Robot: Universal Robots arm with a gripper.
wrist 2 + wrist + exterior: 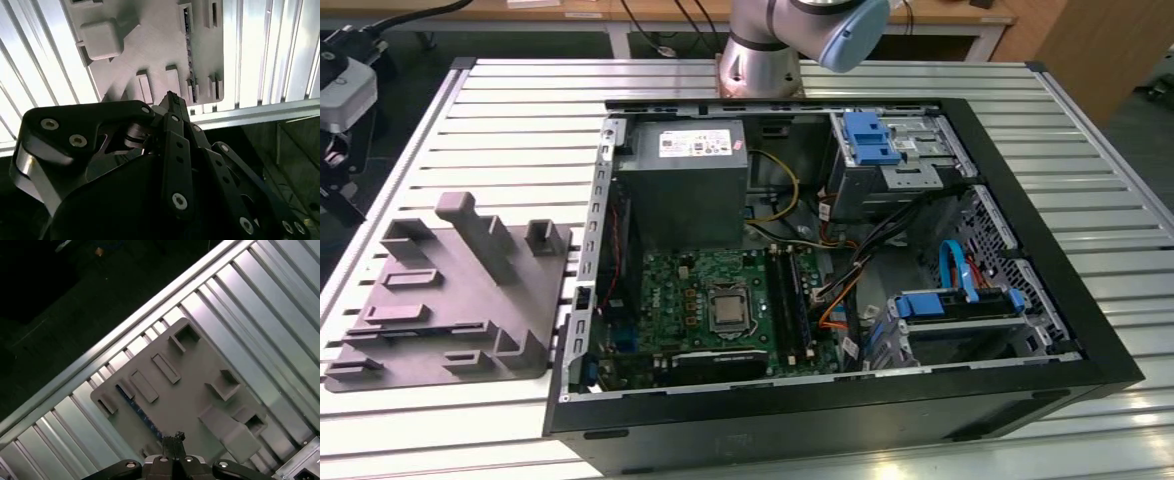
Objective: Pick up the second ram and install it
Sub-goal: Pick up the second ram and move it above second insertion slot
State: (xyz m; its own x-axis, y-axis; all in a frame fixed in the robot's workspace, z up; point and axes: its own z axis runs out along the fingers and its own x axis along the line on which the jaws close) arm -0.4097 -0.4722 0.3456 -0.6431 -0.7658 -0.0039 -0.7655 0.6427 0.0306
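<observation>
Exterior view: on the exterior view's left, a grey moulded plastic holding tray [440, 300] with raised blocks and pockets lies on the ribbed silver metal table [494, 110]. To its right stands the open black computer case [1107, 350]. The large green motherboard [680, 290] is on its floor, and the long black plastic memory slots [790, 295] run along the board's right side.

In the second wrist view, the second ram [188, 50], a long, thin, dark blue-green circuit-board stick with small black chips, sits in a narrow groove of that tray. In the first wrist view it shows as a dark blue strip [137, 412]. My black metal claw [172, 98] hangs above the tray's edge, clear of the stick. Its fingertips are pressed together and pinch nothing.

I judge the step in hand to be the reach for the stick. To do it well, I would spread the fingers before descending and turn the wrist so the pads face the stick's two flat sides. I would centre on its length so it lifts level. A straight pull out of the groove should keep it from jamming.
</observation>
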